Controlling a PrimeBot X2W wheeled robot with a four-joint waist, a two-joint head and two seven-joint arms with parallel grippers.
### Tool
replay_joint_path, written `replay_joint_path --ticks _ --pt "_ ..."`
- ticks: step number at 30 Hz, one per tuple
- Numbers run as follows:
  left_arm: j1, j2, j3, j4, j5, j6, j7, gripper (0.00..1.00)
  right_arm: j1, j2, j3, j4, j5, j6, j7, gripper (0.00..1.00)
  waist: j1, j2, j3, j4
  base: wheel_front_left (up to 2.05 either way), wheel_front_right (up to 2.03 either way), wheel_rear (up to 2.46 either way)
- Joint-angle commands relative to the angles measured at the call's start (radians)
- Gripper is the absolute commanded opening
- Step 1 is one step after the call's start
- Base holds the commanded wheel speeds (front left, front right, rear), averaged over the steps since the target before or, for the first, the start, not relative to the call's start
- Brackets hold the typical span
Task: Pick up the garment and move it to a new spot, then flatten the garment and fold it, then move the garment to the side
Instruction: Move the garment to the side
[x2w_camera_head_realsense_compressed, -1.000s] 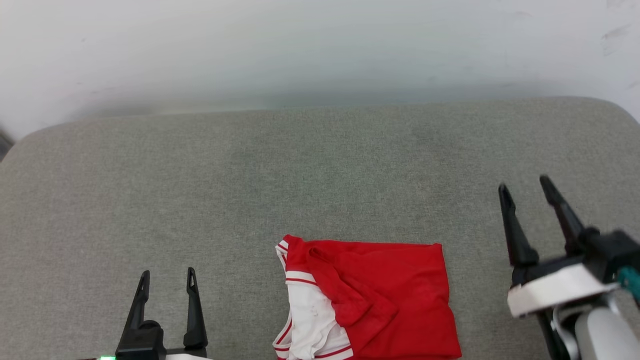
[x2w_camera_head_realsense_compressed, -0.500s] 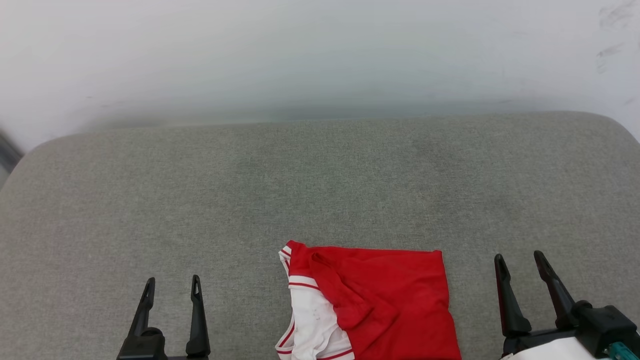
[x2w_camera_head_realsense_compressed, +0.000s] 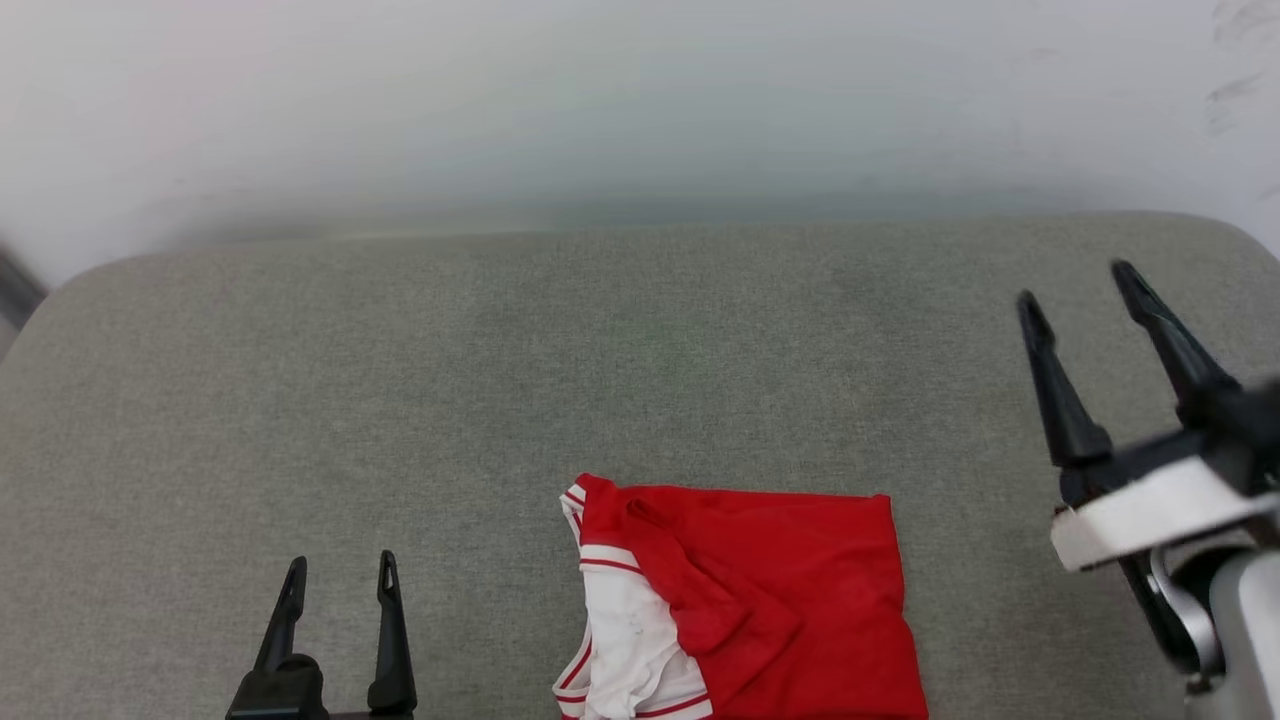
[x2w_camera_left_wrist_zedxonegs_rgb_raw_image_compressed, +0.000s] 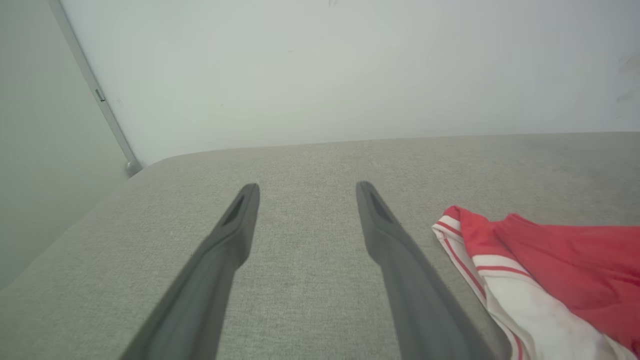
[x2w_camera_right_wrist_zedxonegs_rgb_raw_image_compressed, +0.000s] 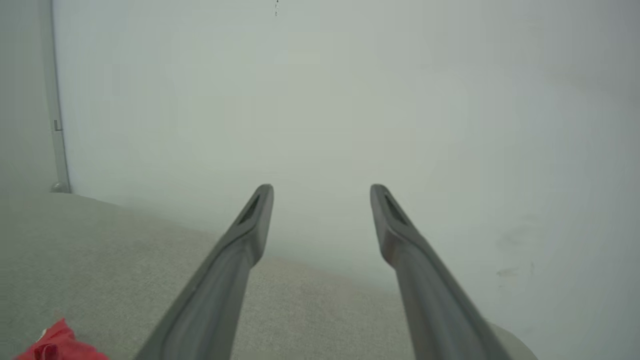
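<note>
The garment (x2w_camera_head_realsense_compressed: 770, 600) lies folded into a compact red rectangle near the front edge of the grey cushion (x2w_camera_head_realsense_compressed: 500, 380), with a white sleeve and striped trim showing at its left side. The left wrist view has it at the lower right, garment (x2w_camera_left_wrist_zedxonegs_rgb_raw_image_compressed: 550, 265), and the right wrist view catches a red corner of the garment (x2w_camera_right_wrist_zedxonegs_rgb_raw_image_compressed: 55, 345). My left gripper (x2w_camera_head_realsense_compressed: 340, 570) is open, low at the front left, well apart from the cloth; left gripper (x2w_camera_left_wrist_zedxonegs_rgb_raw_image_compressed: 307, 187). My right gripper (x2w_camera_head_realsense_compressed: 1078, 282) is open and raised to the right of the cloth; right gripper (x2w_camera_right_wrist_zedxonegs_rgb_raw_image_compressed: 321, 189).
A pale wall (x2w_camera_head_realsense_compressed: 640, 100) rises right behind the cushion's rounded back edge. A metal strip (x2w_camera_left_wrist_zedxonegs_rgb_raw_image_compressed: 95, 90) runs down the wall at the left corner. Bare grey fabric spreads left of and behind the garment.
My right gripper dipped toward the front edge, then rose again higher and further back on the right. The camera shifted slightly. The garment and left gripper stayed put.
</note>
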Motion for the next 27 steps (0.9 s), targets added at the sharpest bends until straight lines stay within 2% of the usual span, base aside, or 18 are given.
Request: replay_joint_path --ticks 1,4,8,12,14,18,27 --pt "-0.004 0.0 0.002 0.001 -0.003 -0.006 -0.002 1.0 -0.042 -0.045 0.051 0.007 0.029 -0.001 0.069 1.0 0.0001 0.0 0.006 0.001 0.0 0.0 0.0" --pt "-0.016 -0.002 0.005 0.005 -0.005 -0.009 -0.002 1.0 -0.129 -0.153 0.167 0.016 0.132 -0.001 0.259 1.0 0.0001 0.0 0.018 0.004 0.0 0.0 0.0" --pt "-0.033 -0.005 0.007 0.005 -0.007 -0.013 -0.002 1.0 -0.204 -0.277 0.283 0.028 0.361 -0.001 0.539 1.0 0.0001 0.0 0.041 0.009 0.0 0.0 0.0" --pt "-0.051 -0.007 0.003 0.008 -0.009 -0.016 -0.002 1.0 -0.211 -0.36 0.338 0.068 0.645 -0.001 0.79 1.0 0.0001 0.0 0.068 0.014 0.0 0.0 0.0" --pt "-0.061 -0.009 0.001 0.009 -0.01 -0.019 -0.002 1.0 -0.197 -0.385 0.345 0.093 0.754 -0.001 0.873 1.0 0.0001 0.0 0.083 0.019 0.0 0.0 0.0" --pt "-0.085 -0.01 -0.003 0.011 -0.008 -0.026 -0.002 1.0 -0.161 -0.403 0.363 0.134 0.872 -0.001 0.935 1.0 0.0001 0.0 0.117 0.033 0.0 0.0 0.0" --pt "-0.149 -0.012 -0.015 0.018 0.002 -0.041 -0.002 1.0 -0.132 -0.306 0.419 0.245 0.973 -0.001 0.886 1.0 0.0001 0.0 0.194 0.072 0.0 0.0 0.0"
